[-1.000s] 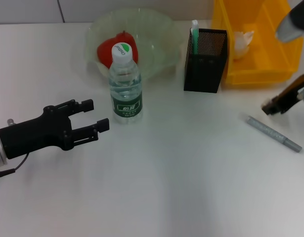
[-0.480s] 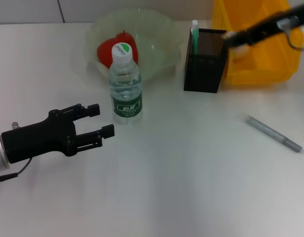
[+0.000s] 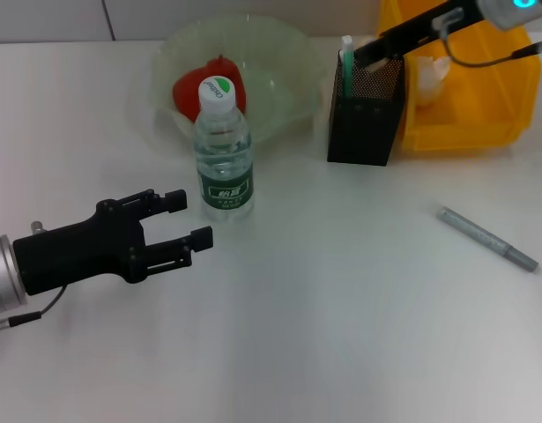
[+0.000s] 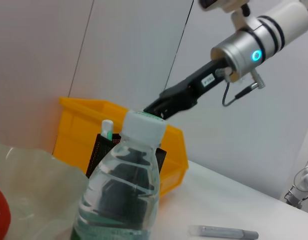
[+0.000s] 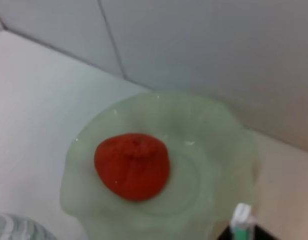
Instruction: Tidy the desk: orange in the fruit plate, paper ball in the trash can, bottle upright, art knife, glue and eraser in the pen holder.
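Silver-grey and pen-slim, the art knife (image 3: pixel 487 238) lies flat on the white desk (image 3: pixel 341 335), well apart from the tall square black mesh pen holder (image 3: pixel 366 110). We judge it light, stiff and slick, liable to roll or skid; its bare middle looks the surest place to pinch, across its width.

Our right gripper (image 3: pixel 369 53) hangs over the pen holder's mouth, but whether its fingers are parted or pressed together we cannot tell. The mint-green glue stick (image 3: pixel 347 58) stands inside the holder. Our left gripper (image 3: pixel 189 219) hovers just beside the clear plastic water bottle (image 3: pixel 224 150), fingers spread and pinching nothing; the bottle stands upright.

The red-orange fruit (image 3: pixel 209 84) sits in the translucent pale-green scalloped plate (image 3: pixel 284 53), and a white paper ball (image 3: pixel 431 77) lies in the bright yellow bin (image 3: pixel 464 123). We see no eraser.
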{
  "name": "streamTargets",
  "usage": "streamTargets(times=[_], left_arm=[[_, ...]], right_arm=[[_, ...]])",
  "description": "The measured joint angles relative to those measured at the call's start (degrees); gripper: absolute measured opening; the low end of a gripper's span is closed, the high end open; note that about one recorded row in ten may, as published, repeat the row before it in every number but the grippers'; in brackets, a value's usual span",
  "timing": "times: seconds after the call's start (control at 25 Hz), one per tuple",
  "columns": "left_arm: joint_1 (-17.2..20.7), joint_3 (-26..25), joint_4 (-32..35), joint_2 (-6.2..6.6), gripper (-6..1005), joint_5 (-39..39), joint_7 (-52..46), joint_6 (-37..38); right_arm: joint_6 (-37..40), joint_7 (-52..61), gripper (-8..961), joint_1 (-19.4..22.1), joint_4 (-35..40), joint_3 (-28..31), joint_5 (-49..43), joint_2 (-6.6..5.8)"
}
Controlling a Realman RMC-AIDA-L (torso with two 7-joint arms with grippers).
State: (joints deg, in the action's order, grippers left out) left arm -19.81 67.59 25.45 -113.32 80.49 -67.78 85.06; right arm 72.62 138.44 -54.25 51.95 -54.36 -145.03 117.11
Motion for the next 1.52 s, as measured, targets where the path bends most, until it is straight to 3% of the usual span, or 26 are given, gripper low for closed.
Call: streamTargets(times=[0.12,0.4,0.56,0.68,0.72,0.76,0.88,1.0,1.12,1.52], left_arm=[[0.1,0.0,0.1,-0.01,773,0.0,0.0,0.3],[0.2,0.0,0.1,0.0,772,0.0,0.0,0.2],[0.3,0.0,0.0,0.07,772,0.0,0.0,0.2],[0.3,0.0,0.2,0.18,772,0.0,-0.2,0.3],[0.3,0.0,0.2,0.18,772,0.0,-0.2,0.3],[0.3,0.0,0.2,0.18,772,0.0,-0.2,0.3],[0.3,-0.1,0.2,0.44,772,0.0,-0.6,0.6],[0.4,-0.2,0.2,0.48,773,0.0,-0.5,0.6],[0.5,-0.4,0.0,0.48,773,0.0,-0.4,0.4],[0.5,-0.5,0.0,0.52,773,0.0,-0.5,-0.1]], right_arm=[[-1.4,-0.3,281,-1.4,-3.9,0.0,-0.1,-0.37],[-2.0,-1.1,286,-1.0,-3.8,-0.2,-0.2,-0.09],[-1.1,-1.2,395,-0.7,-2.7,-0.3,-0.2,-0.01],[3.8,-1.0,478,0.4,2.1,-0.3,-0.2,-0.07],[9.8,-0.9,505,1.5,7.4,-0.2,-0.8,-0.31],[9.8,-0.9,511,1.5,7.4,-0.2,-0.8,-0.31],[20.0,-0.9,528,2.7,15.7,-0.3,-5.2,-0.38],[24.4,-0.9,529,4.5,19.7,-1.3,-11.4,1.01],[22.6,-1.0,521,7.6,17.2,-8.0,-15.6,1.94],[13.6,-0.8,402,9.2,7.2,-13.6,-15.9,2.22]])
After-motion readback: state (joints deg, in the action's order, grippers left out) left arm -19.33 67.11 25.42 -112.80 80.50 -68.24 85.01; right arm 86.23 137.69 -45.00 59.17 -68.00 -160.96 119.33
